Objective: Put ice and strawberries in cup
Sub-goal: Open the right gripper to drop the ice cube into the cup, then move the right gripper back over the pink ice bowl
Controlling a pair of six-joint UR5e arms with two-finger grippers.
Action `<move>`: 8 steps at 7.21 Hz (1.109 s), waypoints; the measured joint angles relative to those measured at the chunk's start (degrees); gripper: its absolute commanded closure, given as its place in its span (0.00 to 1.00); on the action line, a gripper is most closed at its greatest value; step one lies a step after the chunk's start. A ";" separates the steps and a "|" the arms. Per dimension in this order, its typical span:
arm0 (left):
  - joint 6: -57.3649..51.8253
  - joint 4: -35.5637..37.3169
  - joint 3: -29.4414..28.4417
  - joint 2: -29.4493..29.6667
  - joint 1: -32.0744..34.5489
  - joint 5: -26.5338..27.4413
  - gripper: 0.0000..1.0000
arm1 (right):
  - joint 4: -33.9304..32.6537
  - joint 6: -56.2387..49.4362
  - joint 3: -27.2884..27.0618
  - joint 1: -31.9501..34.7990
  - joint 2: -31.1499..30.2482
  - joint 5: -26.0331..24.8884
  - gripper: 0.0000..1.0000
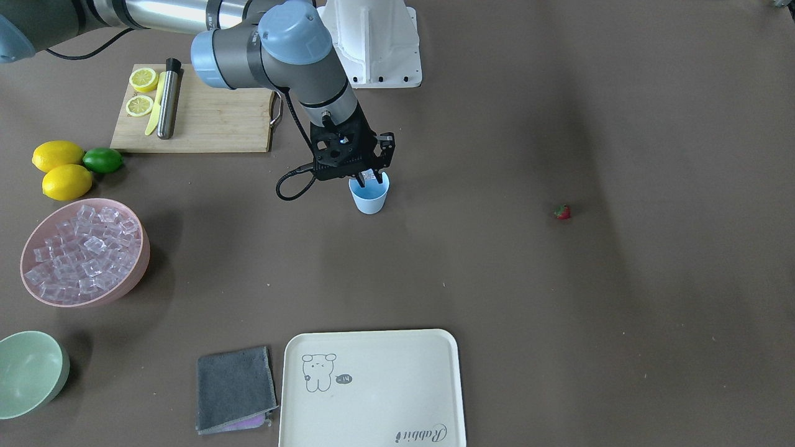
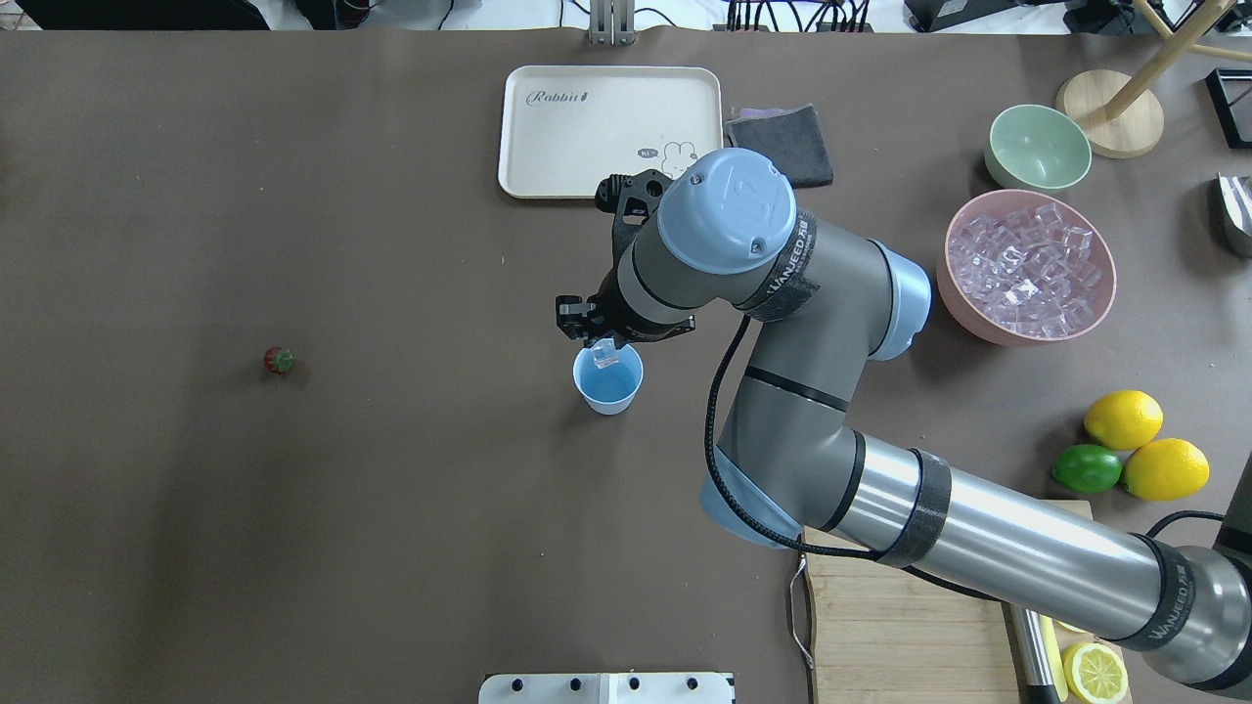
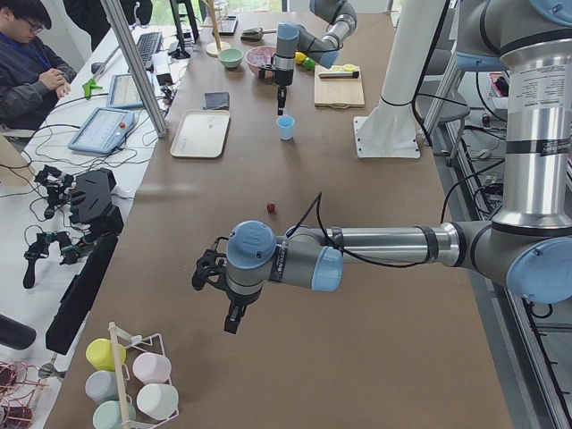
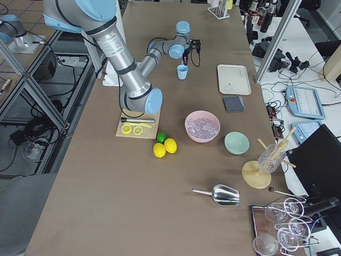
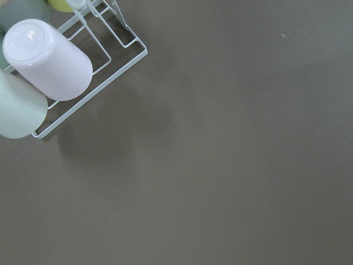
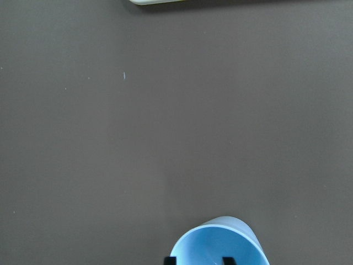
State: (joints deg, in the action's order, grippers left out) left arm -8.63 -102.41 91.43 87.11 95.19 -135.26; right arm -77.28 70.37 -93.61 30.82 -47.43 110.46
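The right gripper (image 2: 604, 345) is closed narrowly on 1 clear, glassy ice cube (image 2: 606, 357). The cube hangs just above the mouth of the light blue cup (image 2: 608, 388), near the tabletop's middle. The cup stands upright; it is plain and handleless and tapers to its base. More ice cubes (image 2: 1027, 262) fill the pink bowl (image 2: 963, 318) toward the tabletop's right end. The 1 strawberry (image 2: 279, 360), tiny and red with a green top, lies well apart from the cup toward the left end. The right wrist view shows the cup's rim and 2 dark fingertips (image 6: 227, 260), not the cube. The left gripper (image 3: 231, 323) appears only in the left side view, above the tabletop's left end. I cannot tell whether it is open.
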 measured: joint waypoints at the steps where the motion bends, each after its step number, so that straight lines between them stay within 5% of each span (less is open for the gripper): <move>1: -0.01 -0.57 -0.98 0.56 0.00 0.00 0.01 | 0.02 0.05 0.02 -0.26 -0.12 -0.04 0.04; 6: 0.42 -4.04 -2.52 1.01 0.00 -0.15 0.01 | 0.06 0.04 -0.91 -0.47 -0.40 -1.70 0.01; 8: 0.45 -4.05 -2.27 1.03 0.00 -0.17 0.01 | -0.45 -2.13 -1.87 3.58 -1.70 2.57 0.01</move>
State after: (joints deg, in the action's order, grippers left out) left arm -8.18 -106.46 89.16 88.13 95.19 -135.44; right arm -77.74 68.24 -95.49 34.40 -49.13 113.03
